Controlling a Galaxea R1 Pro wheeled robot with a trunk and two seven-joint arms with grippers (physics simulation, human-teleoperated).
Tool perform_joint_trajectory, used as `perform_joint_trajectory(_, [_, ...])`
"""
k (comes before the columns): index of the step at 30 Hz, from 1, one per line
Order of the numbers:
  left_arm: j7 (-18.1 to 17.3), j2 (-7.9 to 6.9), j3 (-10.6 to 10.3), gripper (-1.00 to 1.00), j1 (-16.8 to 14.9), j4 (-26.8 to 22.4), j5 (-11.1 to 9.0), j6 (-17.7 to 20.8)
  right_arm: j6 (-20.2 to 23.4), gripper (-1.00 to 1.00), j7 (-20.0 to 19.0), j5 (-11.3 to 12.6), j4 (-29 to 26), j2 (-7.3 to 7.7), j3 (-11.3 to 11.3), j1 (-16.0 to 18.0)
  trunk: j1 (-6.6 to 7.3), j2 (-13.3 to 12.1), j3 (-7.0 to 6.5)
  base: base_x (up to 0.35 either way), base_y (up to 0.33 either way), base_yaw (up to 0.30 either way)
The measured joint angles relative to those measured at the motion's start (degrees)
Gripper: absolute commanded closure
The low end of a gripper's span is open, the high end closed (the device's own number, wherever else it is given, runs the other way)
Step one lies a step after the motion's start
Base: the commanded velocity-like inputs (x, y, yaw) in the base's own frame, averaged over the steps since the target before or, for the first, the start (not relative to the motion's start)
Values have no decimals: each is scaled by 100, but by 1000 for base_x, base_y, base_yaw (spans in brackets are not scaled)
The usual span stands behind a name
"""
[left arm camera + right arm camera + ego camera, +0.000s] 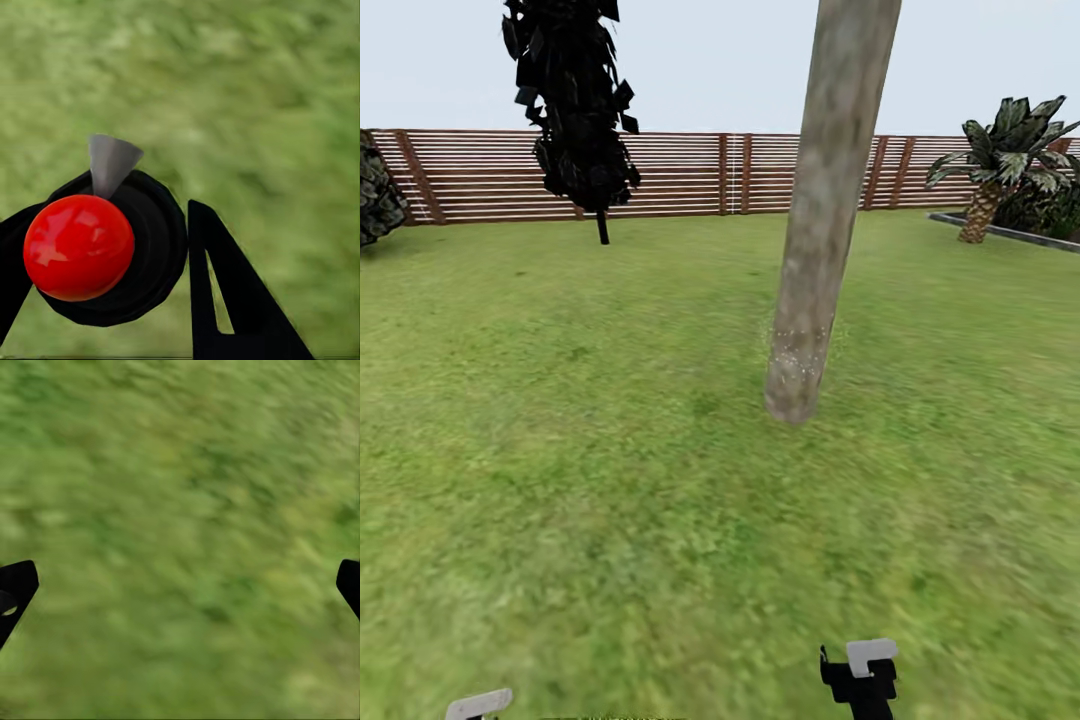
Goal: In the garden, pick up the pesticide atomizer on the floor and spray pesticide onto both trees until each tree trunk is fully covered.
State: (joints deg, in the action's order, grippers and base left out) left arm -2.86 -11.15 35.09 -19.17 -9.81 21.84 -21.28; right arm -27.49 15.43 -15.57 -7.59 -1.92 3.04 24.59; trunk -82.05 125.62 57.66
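Two black fingers (240, 300) of the left gripper (112, 262) clamp the pesticide atomizer (112, 247), a black round body with a red ball and a grey nozzle, above the grass (262, 90). One tree trunk (822, 220) stands ahead on the lawn, white pesticide specks (797, 345) dotting its base. Right gripper (180, 585) fingers spread wide, holding nothing. A slatted fence (690, 172) runs behind.

No legible text or labels anywhere, poss. due to blur.
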Motion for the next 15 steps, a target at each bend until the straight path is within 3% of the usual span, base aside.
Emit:
perform_joint_trajectory(8, [0, -2, 0, 100, -1, 1, 0, -3, 4, -100, -31, -20, -2, 9, -1, -1, 0, 0, 0, 0, 0, 136])
perform_joint_trajectory(15, [0, -1, 0, 100, 3, 0, 0, 0, 3, -100, -23, -26, -1, 10, -1, 0, 0, 0, -9, 0, 0, 262])
